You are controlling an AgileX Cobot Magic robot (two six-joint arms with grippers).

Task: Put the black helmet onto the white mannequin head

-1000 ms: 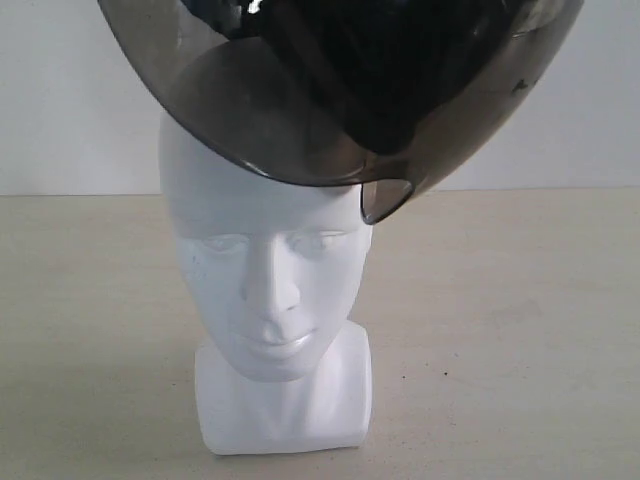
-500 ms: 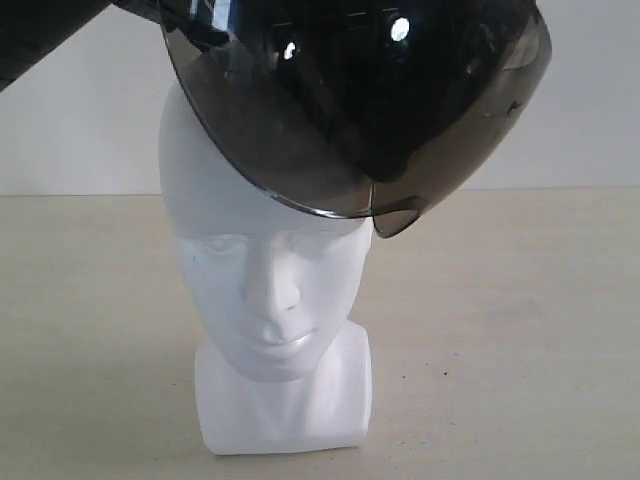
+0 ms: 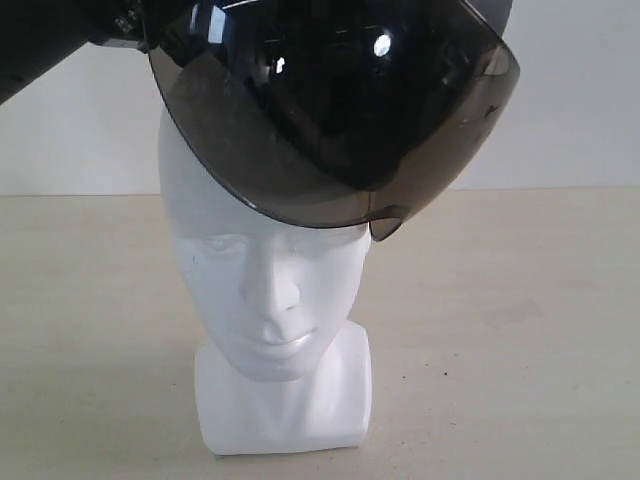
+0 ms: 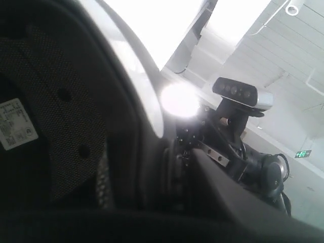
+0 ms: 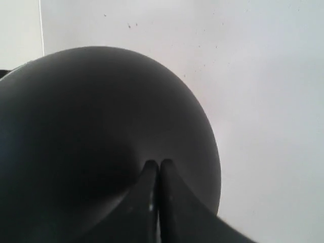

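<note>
The black helmet point(image 3: 340, 90) hangs tilted over the crown of the white mannequin head point(image 3: 270, 290), and its smoky visor point(image 3: 300, 175) covers the forehead down to just above the brows. My left gripper point(image 3: 130, 25) comes in from the upper left and is shut on the helmet's rim point(image 4: 136, 126); the padded lining point(image 4: 45, 126) fills the left wrist view, with one finger point(image 4: 223, 187) dark beside the rim. My right gripper point(image 5: 159, 164) is shut, fingertips together against the rounded shell point(image 5: 76, 116). It is hidden behind the helmet in the exterior view.
The head's squarish base point(image 3: 285, 410) stands on a beige tabletop point(image 3: 520, 330) in front of a white wall point(image 3: 570, 110). The right arm with its camera point(image 4: 243, 96) shows past the helmet rim in the left wrist view.
The helmet has come down and shifted left over the head, its visor edge still slanting down to the right across the forehead. The left arm has entered the exterior view at the upper left.
</note>
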